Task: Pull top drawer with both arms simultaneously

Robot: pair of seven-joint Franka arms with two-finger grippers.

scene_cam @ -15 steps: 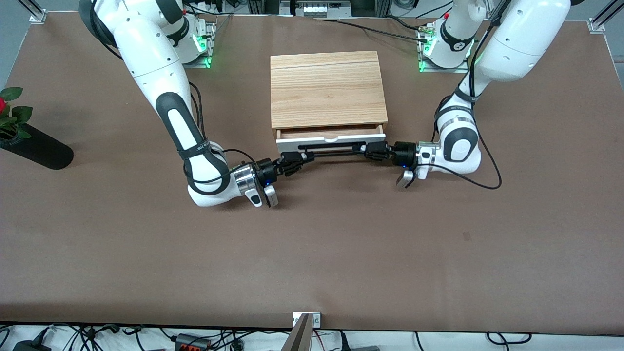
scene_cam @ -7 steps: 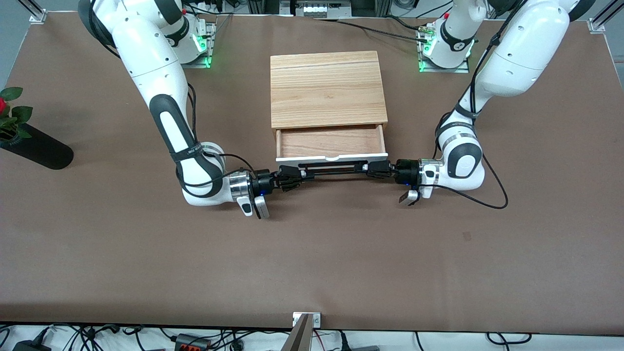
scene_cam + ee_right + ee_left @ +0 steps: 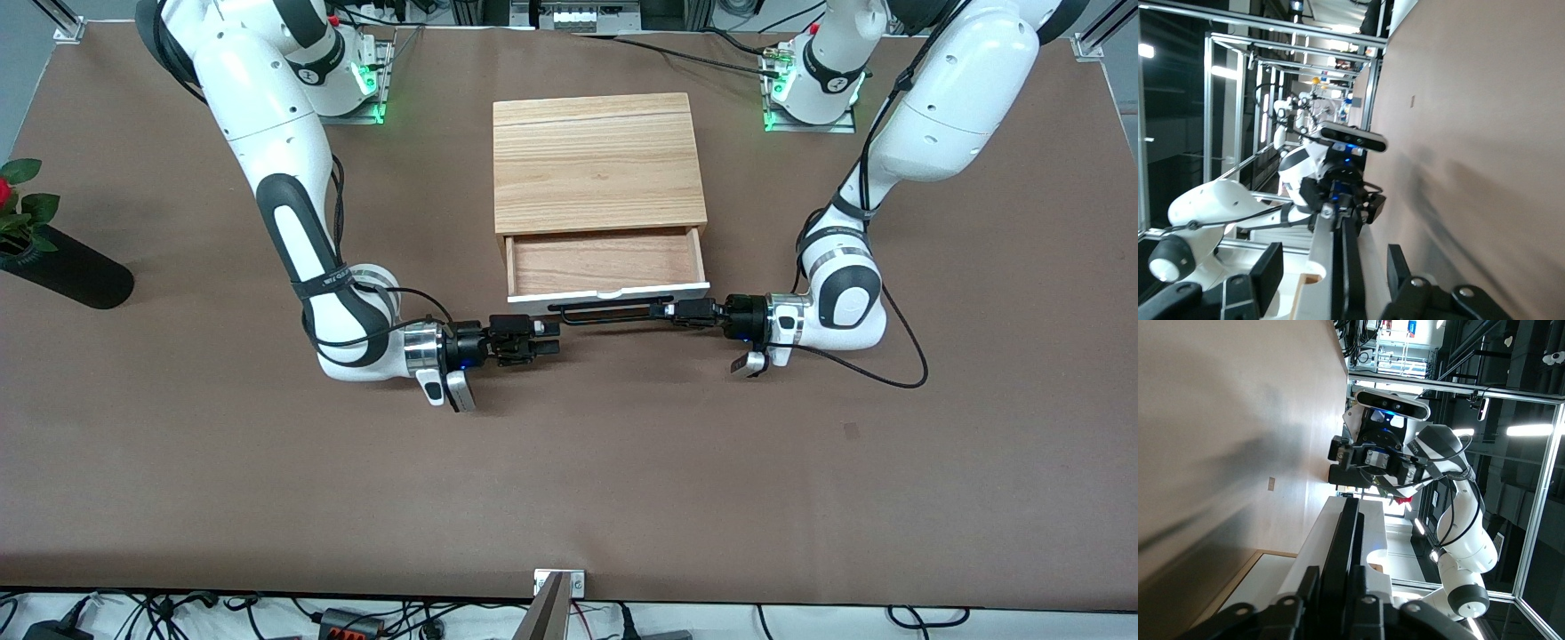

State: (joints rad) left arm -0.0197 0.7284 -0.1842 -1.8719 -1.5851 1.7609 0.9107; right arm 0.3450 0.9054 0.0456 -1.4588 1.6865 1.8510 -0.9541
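Note:
The top drawer [image 3: 605,263] stands pulled out of the light wood cabinet [image 3: 597,160], its brown inside showing. Its white front [image 3: 613,291] faces the front camera, with the black bar handle [image 3: 612,309] in front of it. My left gripper [image 3: 671,310] holds the handle's end toward the left arm's end of the table. In the left wrist view it [image 3: 1335,580] is shut on the bar [image 3: 1345,540]. My right gripper [image 3: 551,339] is open at the handle's other end. In the right wrist view its spread fingers [image 3: 1268,267] stand clear of the bar [image 3: 1351,267].
A black vase with a red flower [image 3: 55,267] lies at the right arm's end of the table. The left arm's cable [image 3: 898,378] loops on the brown mat [image 3: 622,462] beside its wrist. Both arm bases stand beside the cabinet's back.
The drawer has slid out toward the front camera, pulled by both grippers. The right gripper has since opened and let go of the handle. The left gripper stays on it.

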